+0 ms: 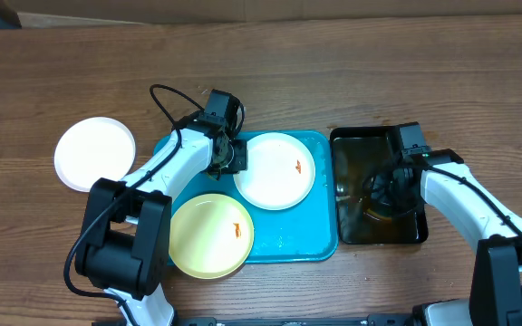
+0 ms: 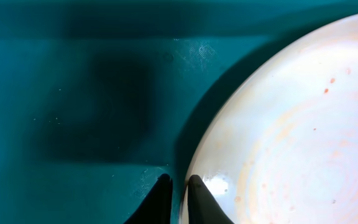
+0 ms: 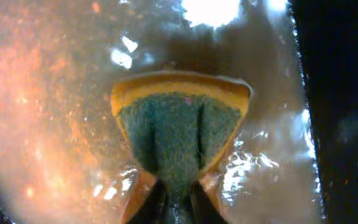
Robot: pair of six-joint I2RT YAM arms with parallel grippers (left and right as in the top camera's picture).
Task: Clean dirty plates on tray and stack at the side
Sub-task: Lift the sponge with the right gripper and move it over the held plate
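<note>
The left gripper (image 2: 179, 186) is at the rim of a round white plastic plate (image 2: 291, 137) lying on the big turquoise plastic tray (image 2: 73, 93) — the right gripper (image 3: 178, 193), in the black water tray (image 1: 356, 222), squeezes a yellow-green sponge (image 3: 179, 124).

Your surface is a brown wood-grain table (image 1: 333, 81). Out on your left, a lone white plate (image 1: 95, 152) sits flat on the wood, well apart from everything else. In the middle you have the turquoise tray (image 1: 320, 240), and right beside its right edge lies the smaller black tray (image 1: 352, 190), holding dark water
</note>
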